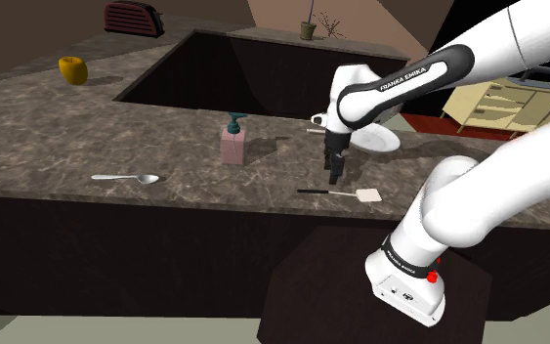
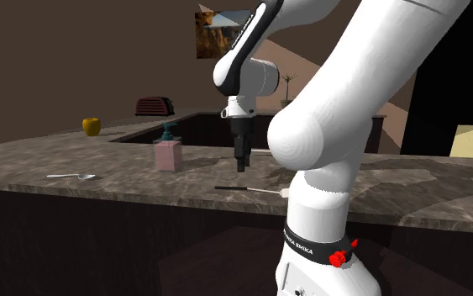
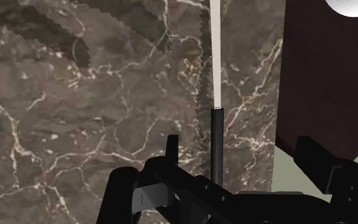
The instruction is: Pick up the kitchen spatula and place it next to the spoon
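Note:
The spatula (image 1: 346,193) lies flat near the counter's front edge, with a thin black handle and a white blade toward the shoulder view's right. It also appears as spatula (image 2: 251,190) and spatula (image 3: 216,95). My gripper (image 1: 335,179) hangs just above its handle, pointing down, gripper (image 2: 241,166). In the wrist view the gripper (image 3: 240,147) is open, its fingers standing on either side of the black handle without touching it. The metal spoon (image 1: 126,178) lies far off toward the shoulder view's left, spoon (image 2: 70,176).
A pink soap dispenser (image 1: 233,140) stands between spoon and spatula, set further back. A white dish (image 1: 375,140) sits behind the gripper. A dark sunken recess (image 1: 263,68) cuts into the marble counter (image 1: 48,127). A yellow object (image 1: 73,68) and a toaster (image 1: 132,17) stand far back.

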